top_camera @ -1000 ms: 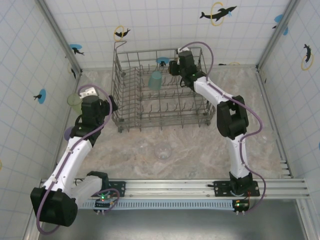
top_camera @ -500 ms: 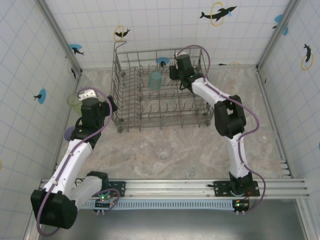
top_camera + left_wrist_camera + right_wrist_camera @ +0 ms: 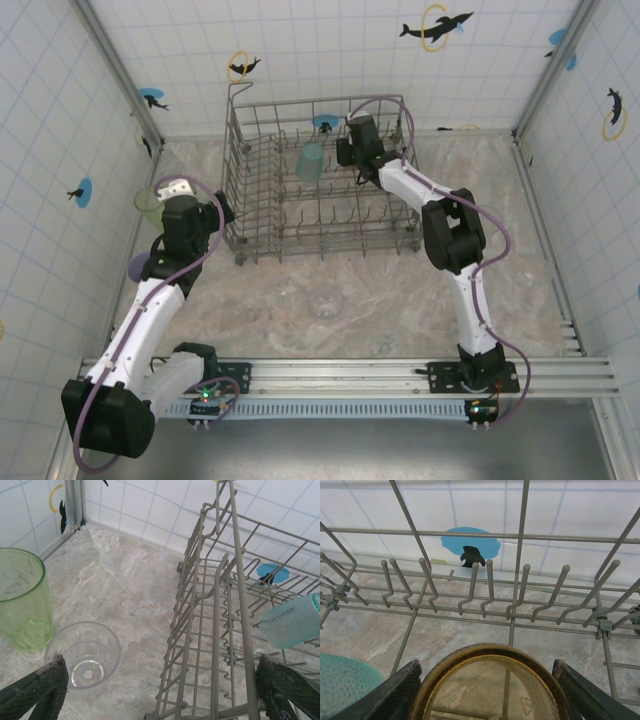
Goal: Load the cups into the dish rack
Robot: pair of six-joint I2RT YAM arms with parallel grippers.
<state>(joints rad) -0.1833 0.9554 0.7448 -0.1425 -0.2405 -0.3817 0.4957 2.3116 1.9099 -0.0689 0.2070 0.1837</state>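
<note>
The dish rack (image 3: 238, 180) stands at the back of the table, with a teal cup (image 3: 311, 160) lying inside it. My right gripper (image 3: 347, 152) is over the rack's back right part, shut on an amber-brown cup (image 3: 490, 651) whose base faces the wrist camera between the fingers (image 3: 402, 685), above a row of tines. My left gripper (image 3: 160, 680) hangs open beside the rack's left wall (image 3: 220, 605), nothing between its jaws. Just left of it stand a clear cup (image 3: 85, 655) and a light green cup (image 3: 22, 600), both upright.
A lavender cup (image 3: 138, 266) sits by the left wall under the left arm. Two clear cups (image 3: 326, 300) (image 3: 287, 292) rest on the marble floor in front of the rack. Tiled walls close in on the left, back and right.
My right gripper has shifted slightly left and deeper into the rack with the amber cup. The left arm has hardly moved.
</note>
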